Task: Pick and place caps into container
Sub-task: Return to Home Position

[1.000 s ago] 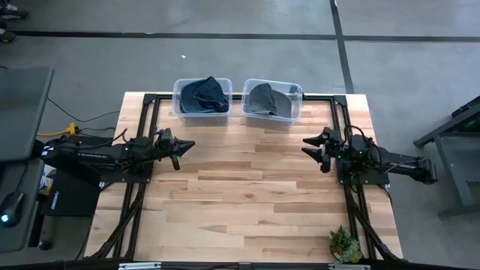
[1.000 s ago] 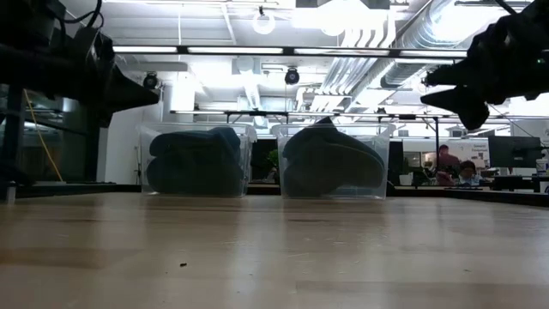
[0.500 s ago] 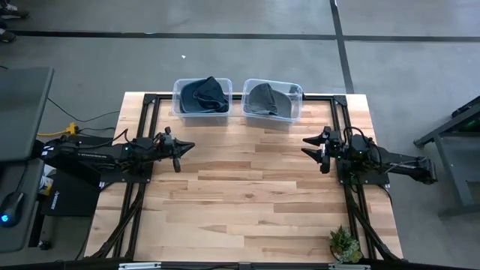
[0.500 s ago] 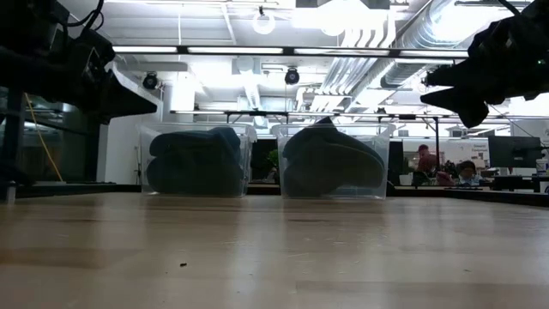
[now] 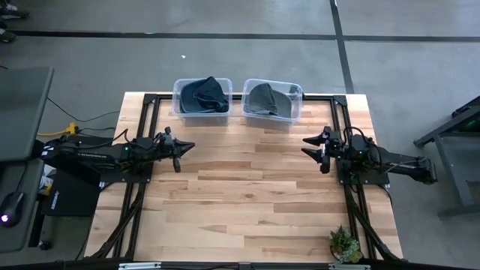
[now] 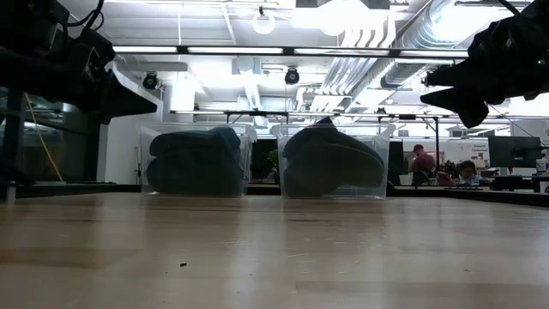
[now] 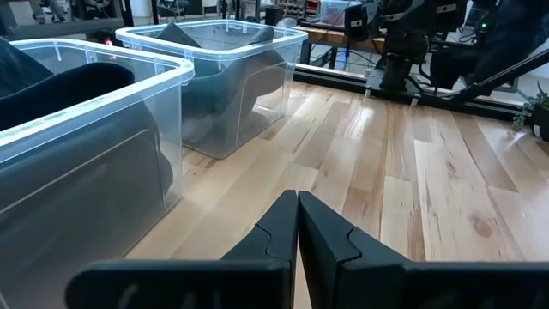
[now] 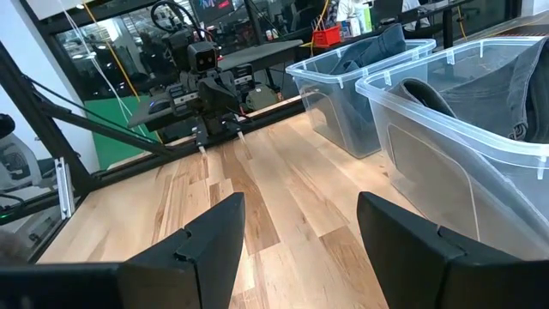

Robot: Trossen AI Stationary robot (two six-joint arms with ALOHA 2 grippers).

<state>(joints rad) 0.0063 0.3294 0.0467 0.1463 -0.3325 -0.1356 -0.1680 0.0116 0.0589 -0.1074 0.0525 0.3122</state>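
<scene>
The left gripper [image 7: 297,196] is held over the left side of the pale plank-wood table [image 5: 240,187], its dark angular fingers pressed together. The right gripper [image 8: 300,206] is partly open over the table's right side. At the table's far edge, soft crumpled blue caps [image 5: 204,95] are piled in one clear, round-cornered plastic container [image 5: 178,84], and grey caps [image 5: 262,99] in the other container [image 5: 297,89].

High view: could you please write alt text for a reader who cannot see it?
Two clear containers stand side by side at the far edge of a wooden table, the left container holding dark blue caps, the right container grey caps. The left pincer and right pincer hover at the table's sides, both empty.
</scene>
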